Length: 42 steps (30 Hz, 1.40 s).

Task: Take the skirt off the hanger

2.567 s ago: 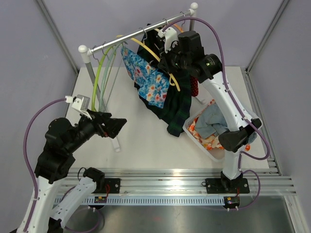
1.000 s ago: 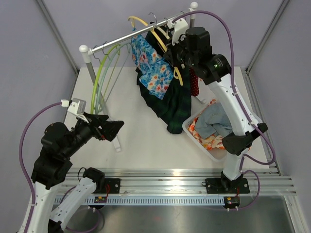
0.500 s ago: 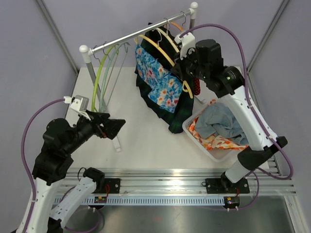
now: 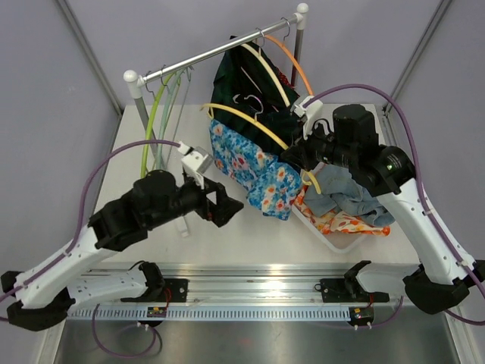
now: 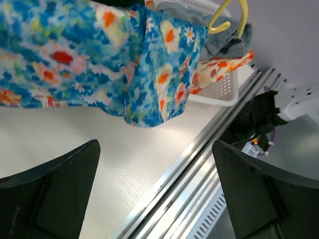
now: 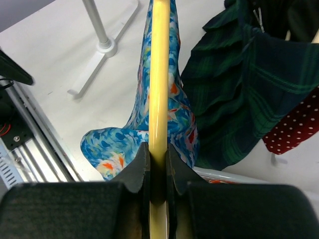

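1. Right gripper (image 6: 158, 149) – jaws narrow, clamped on the bar of the yellow hanger (image 6: 159, 74). The bar runs straight out between the fingers in the wrist view.
2. Floral skirt (image 6: 149, 134) hangs from that same bar, starting just beyond the right fingertips and drooping off both sides of it. It is on the hanger, not off.
3. Top view: right gripper (image 4: 299, 155) sits at the right end of the yellow hanger (image 4: 250, 121), and the floral skirt (image 4: 254, 171) hangs to its left, over the table (image 4: 250, 235).
4. The hanger is not touching the rack rail (image 4: 212, 57). It sits in front of it.
5. Left gripper (image 4: 223, 208) – jaws wide, nothing between them. It points at the skirt's lower edge from the left, near it but apart.
6. Left wrist view: left gripper (image 5: 154, 194) fingers frame bare table. The floral skirt (image 5: 75, 59) fills the upper part of the frame beyond them, with no contact.
7. So the skirt lies between the two grippers.
8. Around them:
   - The white basket (image 4: 333, 239) with clothes in it is just right of the skirt's hem.
   - The dark plaid garment (image 4: 250, 83) hangs on the rail behind.
   - The green hangers (image 4: 155, 114) are at the rail's left end.
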Motion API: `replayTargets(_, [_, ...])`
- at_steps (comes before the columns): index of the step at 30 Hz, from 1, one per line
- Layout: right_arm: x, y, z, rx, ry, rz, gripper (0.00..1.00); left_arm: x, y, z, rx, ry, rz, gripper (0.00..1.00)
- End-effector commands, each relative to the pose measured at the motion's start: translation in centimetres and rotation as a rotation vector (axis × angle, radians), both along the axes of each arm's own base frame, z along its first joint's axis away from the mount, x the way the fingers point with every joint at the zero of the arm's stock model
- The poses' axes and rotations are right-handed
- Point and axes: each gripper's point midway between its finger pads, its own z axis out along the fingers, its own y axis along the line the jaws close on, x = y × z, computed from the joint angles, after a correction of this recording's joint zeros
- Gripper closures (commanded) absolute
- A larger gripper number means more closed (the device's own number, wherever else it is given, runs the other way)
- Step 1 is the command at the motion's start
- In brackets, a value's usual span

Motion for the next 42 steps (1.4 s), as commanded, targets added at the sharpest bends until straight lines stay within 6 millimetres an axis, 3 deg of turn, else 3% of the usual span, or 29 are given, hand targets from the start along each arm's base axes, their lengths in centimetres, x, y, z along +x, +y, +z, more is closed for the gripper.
replayTargets(1, [-0.7, 1.0, 3.0, 0.108, -0.072, 0.064, 1.0, 2.8, -2.5, 1.4, 0.035, -0.143, 0.12, 0.02])
replayTargets(4, [-1.1, 1.1, 3.0, 0.123, -0.061, 0.085, 1.0, 4.1, -4.3, 0.8, 0.088, -0.196, 0.169, 0.02])
replayTargets(8, [-1.5, 1.0, 3.0, 0.135, -0.054, 0.097, 1.0, 6.5, -6.7, -2.6, 0.198, -0.226, 0.212, 0.04])
replayTargets(11, [-1.6, 0.6, 2.9, 0.137, -0.055, 0.092, 1.0, 7.1, -7.7, -3.9, 0.23, -0.237, 0.212, 0.09])
replayTargets(12, [-1.5, 0.4, 3.0, 0.138, -0.058, 0.085, 1.0, 7.2, -8.3, -4.1, 0.219, -0.239, 0.2, 0.27])
replayTargets(14, [-1.5, 0.2, 2.7, 0.136, -0.055, 0.083, 1.0, 7.0, -9.2, -4.4, 0.197, -0.24, 0.168, 0.43])
replayTargets(15, [-1.6, 0.1, 2.6, 0.136, -0.053, 0.085, 1.0, 7.0, -9.3, -4.7, 0.196, -0.239, 0.163, 0.59])
replayTargets(16, [-1.5, -0.1, 2.6, 0.139, -0.055, 0.08, 1.0, 7.1, -9.2, -4.6, 0.189, -0.238, 0.169, 0.88])
replayTargets(17, [-1.6, -0.2, 2.6, 0.14, -0.054, 0.081, 1.0, 7.1, -9.1, -5.0, 0.192, -0.238, 0.169, 1.0])
replayTargets(20, [-1.3, -0.9, 2.5, 0.132, -0.064, 0.059, 1.0, 6.5, -8.9, -4.4, 0.165, -0.237, 0.132, 1.0])
replayTargets(21, [-1.1, -1.1, 2.3, 0.124, -0.064, 0.048, 1.0, 6.1, -8.7, -3.6, 0.145, -0.242, 0.122, 1.0])
replayTargets(24, [-0.1, -2.2, 1.1, 0.085, -0.077, -0.012, 1.0, 4.0, -6.8, 1.8, 0.009, -0.264, 0.083, 1.0])
replayTargets(25, [0.2, -2.4, -0.1, 0.07, -0.061, -0.024, 1.0, 2.9, -5.6, 4.5, -0.063, -0.279, 0.064, 1.0])
replayTargets(27, [1.1, -3.2, -0.9, 0.055, -0.067, -0.065, 1.0, 1.6, -3.6, 7.3, -0.122, -0.292, 0.052, 1.0])
replayTargets(28, [1.3, -3.4, -1.8, 0.045, -0.052, -0.08, 1.0, 0.5, -1.7, 10.5, -0.203, -0.314, 0.05, 1.0])
replayTargets(31, [2.5, -4.8, -2.6, 0.032, -0.049, -0.142, 1.0, -0.9, 1.7, 13.9, -0.261, -0.329, 0.061, 1.0])
replayTargets(35, [3.2, -5.7, -3.7, 0.022, -0.032, -0.172, 1.0, -1.2, 6.0, 14.2, -0.234, -0.333, 0.142, 1.0])
replayTargets(39, [3.8, -6.3, -5.3, 0.001, -0.009, -0.197, 1.0, -1.5, 7.3, 14.5, -0.243, -0.341, 0.16, 1.0])
replayTargets(42, [3.9, -6.6, -6.1, -0.007, 0.0, -0.2, 1.0, -1.8, 7.1, 15.1, -0.262, -0.35, 0.139, 1.0])
